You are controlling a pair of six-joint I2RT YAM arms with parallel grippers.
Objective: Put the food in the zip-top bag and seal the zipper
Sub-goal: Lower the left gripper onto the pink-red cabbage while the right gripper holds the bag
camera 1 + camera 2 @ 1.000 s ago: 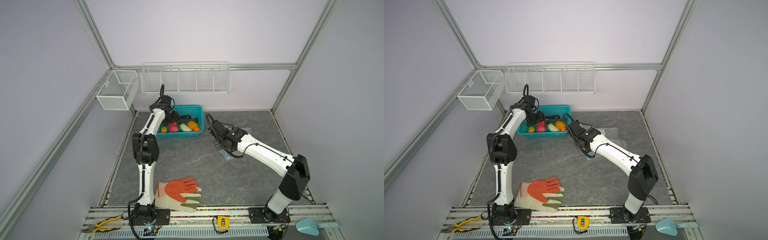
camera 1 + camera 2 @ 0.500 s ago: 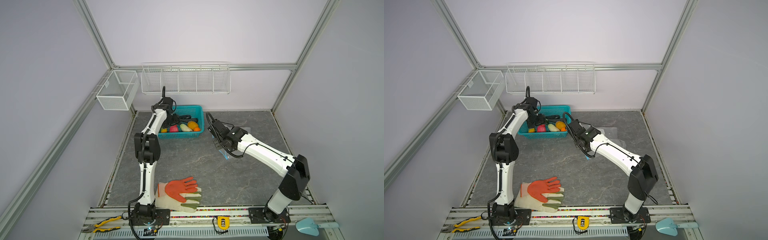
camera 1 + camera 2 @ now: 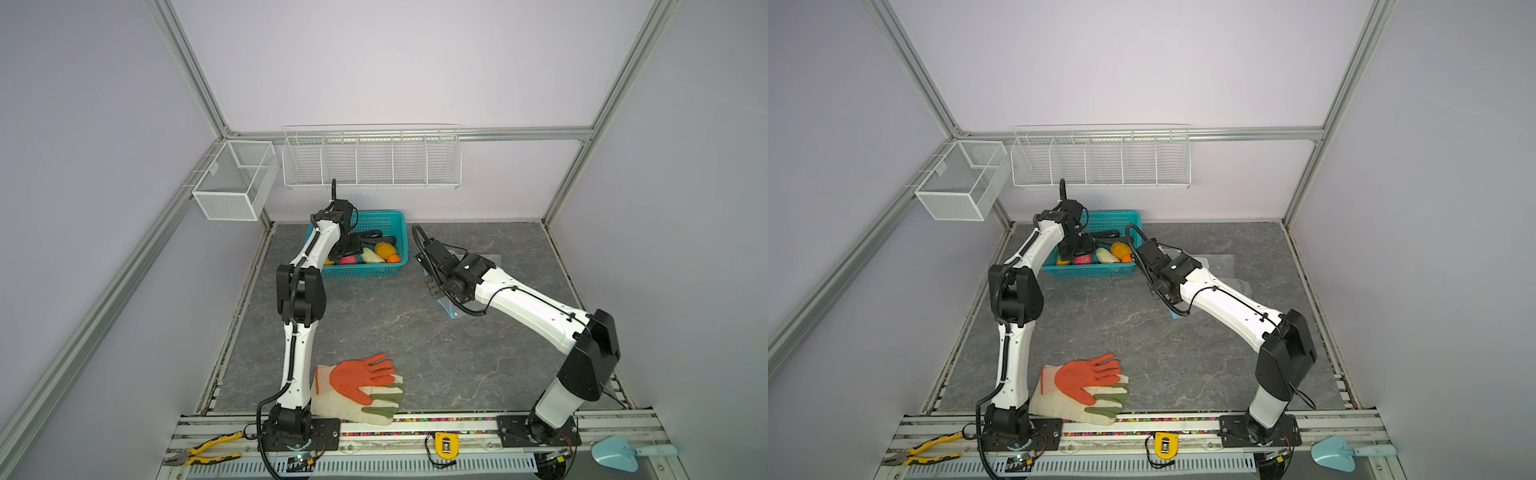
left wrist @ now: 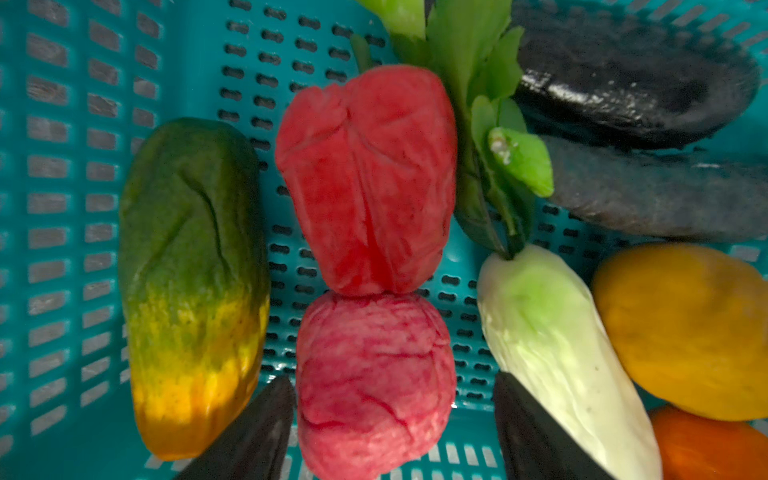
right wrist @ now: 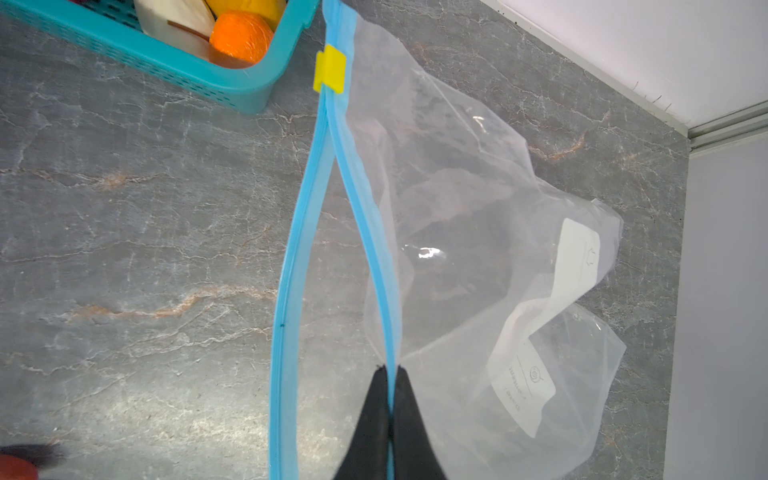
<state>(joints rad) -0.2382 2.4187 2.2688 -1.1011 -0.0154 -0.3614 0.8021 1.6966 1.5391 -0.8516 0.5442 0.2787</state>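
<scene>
Where both top views take in the whole table, the teal basket [image 3: 361, 272] sits toward 11 o'clock on the grey tabletop [image 3: 374, 324] and holds the food [image 3: 384, 251]. The left gripper [image 3: 348, 253] reaches down inside it. The zip-top bag [image 3: 492, 261] lies at 3 o'clock from the basket. The right gripper [image 3: 442, 299] is at the bag's near edge, where a bit of the blue zipper [image 3: 451, 312] shows.

In the left wrist view, the basket floor carries a green-and-yellow papaya [image 4: 191, 282], a red bell pepper [image 4: 365, 178], a pink fruit [image 4: 374, 386], a white radish [image 4: 552, 353] with green leaves, a yellow mango [image 4: 685, 328], an orange [image 4: 706, 444] and a dark eggplant [image 4: 631, 70]. The left gripper's jaws stand spread, with one finger on each side of the pink fruit. I cannot tell whether they touch it.

In the right wrist view, the right gripper is pressed together, pinching one lip of the zipper. The other lip bows away, so the mouth gapes. The yellow slider [image 5: 329, 68] sits near the strip's end, beside the basket corner.
</scene>
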